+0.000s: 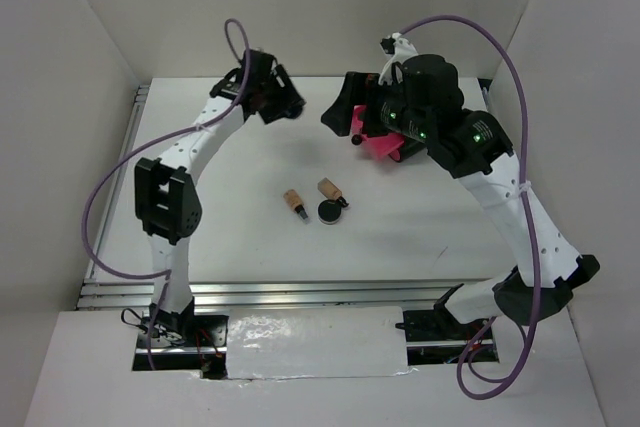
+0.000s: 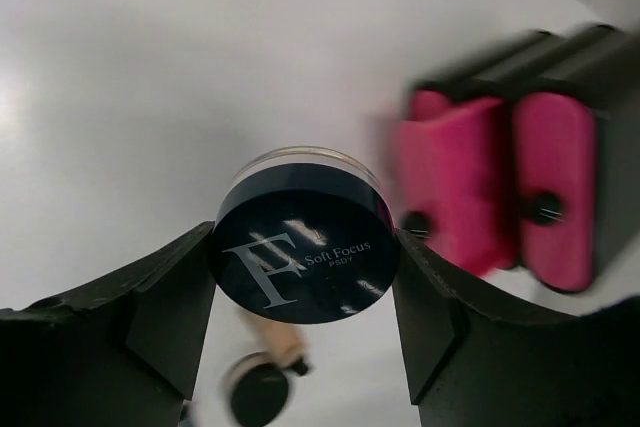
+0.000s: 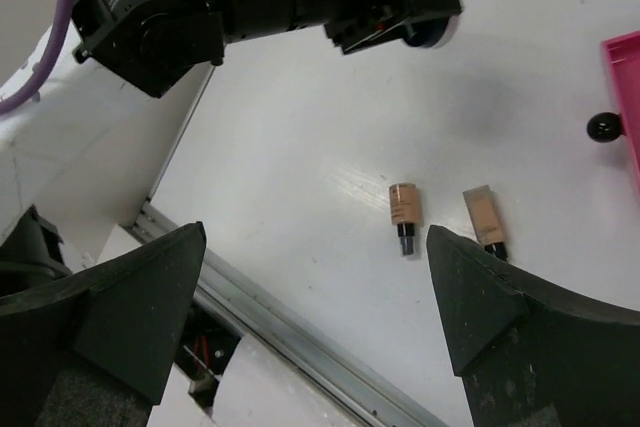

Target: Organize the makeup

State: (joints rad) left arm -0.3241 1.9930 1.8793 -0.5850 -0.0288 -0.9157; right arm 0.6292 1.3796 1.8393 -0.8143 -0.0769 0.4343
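Above the table (image 1: pixel 450 227), near the drawer box (image 2: pixel 540 187), a compact (image 2: pixel 303 259) was pinched by the left gripper (image 1: pixel 288 105). The right gripper (image 3: pixel 315 247) was spread wide beside that box. Mid-table, a bottle (image 1: pixel 294 202), a second bottle (image 1: pixel 330 190) and a second compact (image 1: pixel 331 211) were seen lying close together.

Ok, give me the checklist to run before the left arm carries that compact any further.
1. Grip on the compact: ok. The left hand clamps it on both sides, lid facing the wrist camera.
2. Compact lifted off the table: ok, it is held in the air.
3. Right hand free: ok, open and empty.
4. Pink drawers open to receive it: cannot tell. The fronts are blurred, and the right arm hides them from above.
5. Tan bottles and second compact out of the way: ok, lying mid-table, away from both hands.
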